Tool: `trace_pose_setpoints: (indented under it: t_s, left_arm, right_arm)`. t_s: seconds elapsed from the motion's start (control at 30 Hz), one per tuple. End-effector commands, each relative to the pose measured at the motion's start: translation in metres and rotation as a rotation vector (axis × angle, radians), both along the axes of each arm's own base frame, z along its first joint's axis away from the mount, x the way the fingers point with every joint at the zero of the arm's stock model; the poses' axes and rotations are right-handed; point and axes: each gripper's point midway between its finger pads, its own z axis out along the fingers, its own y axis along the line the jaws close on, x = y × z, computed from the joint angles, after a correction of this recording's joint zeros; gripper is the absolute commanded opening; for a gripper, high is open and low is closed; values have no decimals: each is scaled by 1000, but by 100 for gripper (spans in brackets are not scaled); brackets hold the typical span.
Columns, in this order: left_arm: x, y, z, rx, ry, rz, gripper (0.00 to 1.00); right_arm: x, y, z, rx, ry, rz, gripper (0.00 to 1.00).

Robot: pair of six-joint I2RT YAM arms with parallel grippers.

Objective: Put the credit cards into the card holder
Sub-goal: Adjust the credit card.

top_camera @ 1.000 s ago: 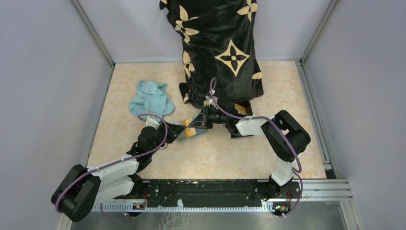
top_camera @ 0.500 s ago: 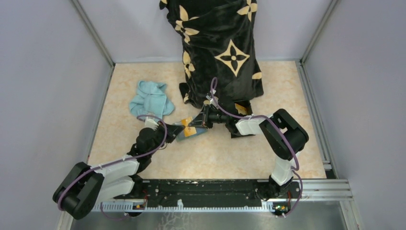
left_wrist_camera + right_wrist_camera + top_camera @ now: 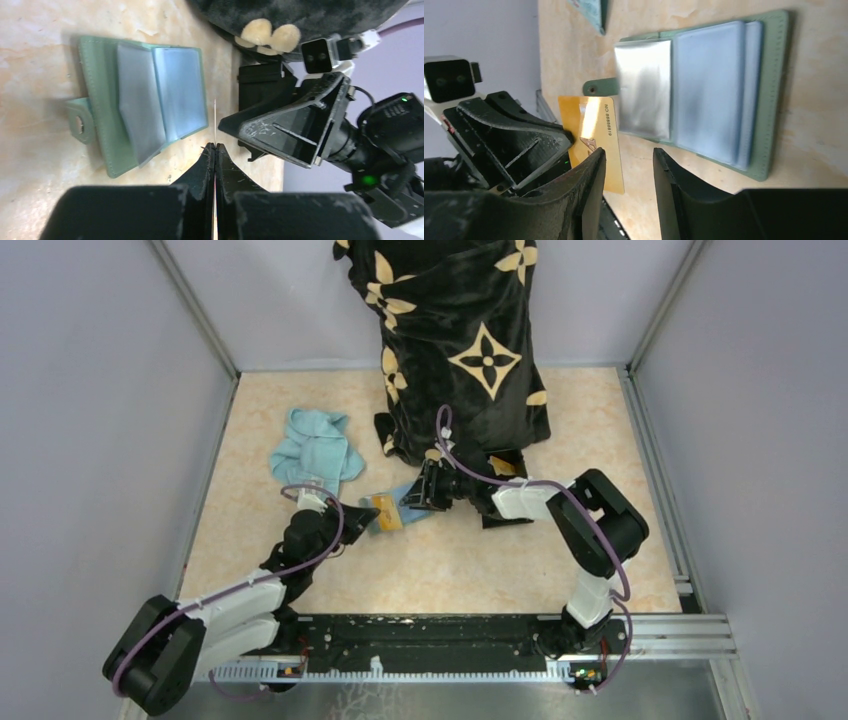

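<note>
A tan-orange credit card (image 3: 596, 131) stands on edge just above the table, and my left gripper (image 3: 215, 146) is shut on it. In the left wrist view that card (image 3: 215, 117) is only a thin line. The sage-green card holder (image 3: 97, 100) lies open beside it, its clear sleeves facing up. My right gripper (image 3: 629, 161) is open next to the card, with nothing between its fingers. From above, the left gripper (image 3: 372, 512) and right gripper (image 3: 412, 498) face each other over the card holder (image 3: 408, 492).
A black blanket with tan flower marks (image 3: 460, 340) drapes down at the back centre. A black box (image 3: 505, 465) sits at its foot behind the right arm. A light blue cloth (image 3: 315, 445) lies at the back left.
My left gripper has shut on the tan-orange card, and my right gripper, which was shut on it, has opened and let go. The left arm has drawn slightly back.
</note>
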Motion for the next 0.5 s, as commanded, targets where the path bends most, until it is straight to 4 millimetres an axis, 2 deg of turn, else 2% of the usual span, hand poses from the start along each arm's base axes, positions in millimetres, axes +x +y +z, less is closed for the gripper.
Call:
trace_pose_setpoints:
  t_s: [0.0,0.27,0.47]
  left_arm:
    - [2,9,-15,47,43,41,0]
    - [8,11,-29,40,104,89,0]
    - [16,9,-32,23,116,113,0]
  right_arm:
    - [24,-4,34,-50,-174,-51,41]
    - [41,-24,26,-193,-245,-127,41]
    - [48,-30,15,-259,-266,-135,40]
